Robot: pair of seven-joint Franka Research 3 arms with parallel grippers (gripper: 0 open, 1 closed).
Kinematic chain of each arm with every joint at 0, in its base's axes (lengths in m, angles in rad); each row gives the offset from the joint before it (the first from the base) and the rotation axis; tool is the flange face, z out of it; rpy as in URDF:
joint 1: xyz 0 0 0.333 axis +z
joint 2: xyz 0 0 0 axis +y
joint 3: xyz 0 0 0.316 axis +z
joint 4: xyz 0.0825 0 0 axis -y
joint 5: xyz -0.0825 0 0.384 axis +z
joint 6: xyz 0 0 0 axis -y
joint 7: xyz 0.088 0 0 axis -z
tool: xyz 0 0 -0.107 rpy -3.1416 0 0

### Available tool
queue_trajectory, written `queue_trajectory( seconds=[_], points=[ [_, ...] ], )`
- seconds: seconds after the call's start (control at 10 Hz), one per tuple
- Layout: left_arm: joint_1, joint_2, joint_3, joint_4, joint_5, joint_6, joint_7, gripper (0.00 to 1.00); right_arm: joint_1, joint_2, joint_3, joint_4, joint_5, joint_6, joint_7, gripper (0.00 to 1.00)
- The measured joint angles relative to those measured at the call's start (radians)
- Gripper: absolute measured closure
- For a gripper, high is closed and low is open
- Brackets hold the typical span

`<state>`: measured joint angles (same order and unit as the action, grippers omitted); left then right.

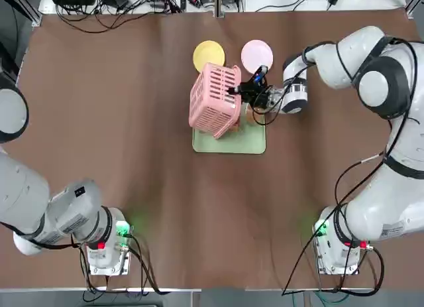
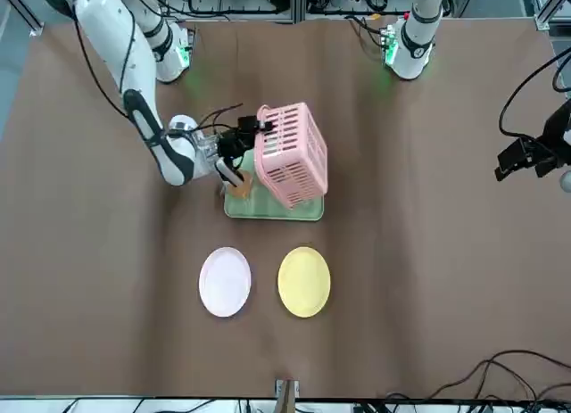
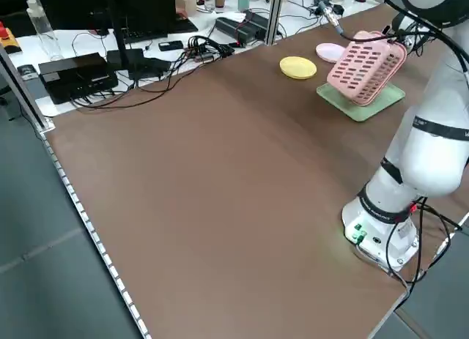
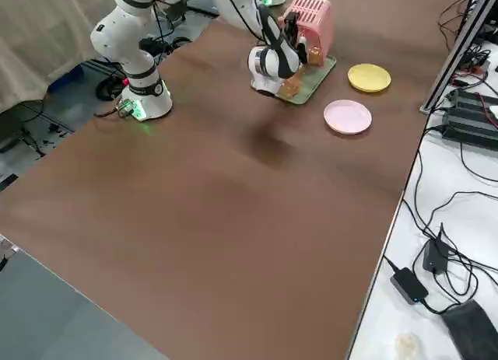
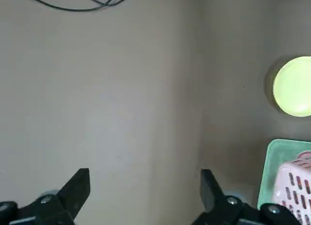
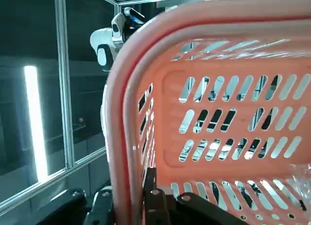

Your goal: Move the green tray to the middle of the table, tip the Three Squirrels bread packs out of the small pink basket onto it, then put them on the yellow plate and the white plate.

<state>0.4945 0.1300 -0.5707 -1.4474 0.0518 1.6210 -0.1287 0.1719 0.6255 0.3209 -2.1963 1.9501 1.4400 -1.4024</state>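
The small pink basket (image 1: 215, 100) hangs tipped on its side over the green tray (image 1: 246, 142), which lies mid-table. My right gripper (image 1: 240, 90) is shut on the basket's rim, its fingers (image 6: 148, 198) clamping the pink edge. At least two orange-brown bread packs lie on the tray by the gripper; whether more packs remain inside the basket is hidden. Beyond the tray, the yellow plate (image 1: 209, 55) and the white plate (image 1: 257, 55) sit side by side, both bare. My left gripper (image 5: 144, 191) is open and hovers far off at the table's left side (image 2: 525, 156).
Brown cloth covers the table (image 1: 119, 141). Cables and electronics (image 3: 95, 68) line the far edge behind the plates. The arm bases (image 1: 106, 250) stand at the near edge.
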Motion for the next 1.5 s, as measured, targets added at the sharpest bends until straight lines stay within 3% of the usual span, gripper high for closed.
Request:
queue_trajectory(
  seconds=[0.3, 0.8, 1.1, 1.5],
  points=[
    [-0.002, 0.001, -0.001, 0.0, 0.0, 0.0, 0.0, 0.0, 0.02, 0.052, 0.019, 0.042, 0.021, -0.001, 0.0, 0.93],
    [-0.003, 0.003, -0.001, -0.001, 0.0, 0.0, 0.001, 0.0, 0.021, 0.064, 0.064, 0.055, 0.069, 0.005, 0.0, 0.93],
    [-0.003, 0.006, -0.001, -0.004, 0.0, 0.0, 0.005, 0.0, 0.021, 0.066, 0.066, 0.056, 0.07, -0.071, 0.0, 0.93],
    [-0.004, 0.008, -0.001, -0.007, 0.0, 0.0, 0.01, 0.0, 0.021, 0.079, 0.066, 0.068, 0.07, -0.091, -0.002, 0.93]
  ],
)
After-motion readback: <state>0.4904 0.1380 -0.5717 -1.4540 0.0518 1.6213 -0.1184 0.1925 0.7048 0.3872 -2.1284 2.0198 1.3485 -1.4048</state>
